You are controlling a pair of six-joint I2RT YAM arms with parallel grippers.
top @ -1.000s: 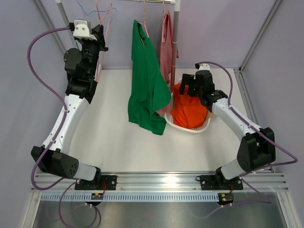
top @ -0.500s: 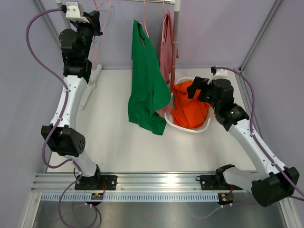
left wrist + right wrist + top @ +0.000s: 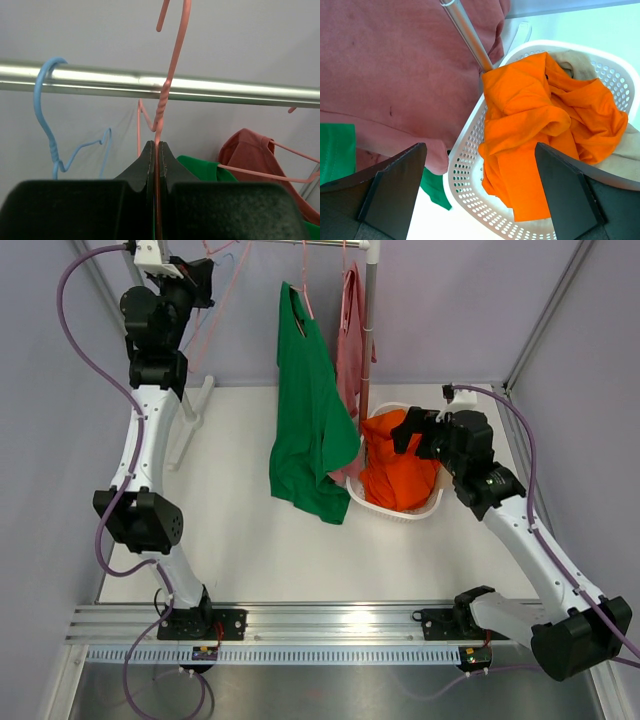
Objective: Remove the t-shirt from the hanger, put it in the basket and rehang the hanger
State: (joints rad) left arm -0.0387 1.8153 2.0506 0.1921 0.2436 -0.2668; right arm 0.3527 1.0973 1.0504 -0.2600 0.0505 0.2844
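Observation:
My left gripper (image 3: 156,145) is shut on the wire neck of a bare pink hanger (image 3: 163,100), held up at the steel rail (image 3: 240,92), with its hook rising above the rail. In the top view this gripper (image 3: 196,278) is high at the back left. An orange t-shirt (image 3: 395,472) lies crumpled in the white basket (image 3: 385,512). My right gripper (image 3: 405,433) hangs open and empty above it, with the orange t-shirt (image 3: 545,125) and the basket rim (image 3: 470,150) between its fingers (image 3: 395,185).
A green t-shirt (image 3: 310,420) and a dusty pink shirt (image 3: 350,340) hang on pink hangers from the rail. A blue hanger (image 3: 45,110) hangs bare left of my left gripper. The rack's upright pole (image 3: 368,330) stands behind the basket.
My left arm has moved the bare pink hanger level toward the rail. My right arm has pulled back right and up from the basket, then held still.

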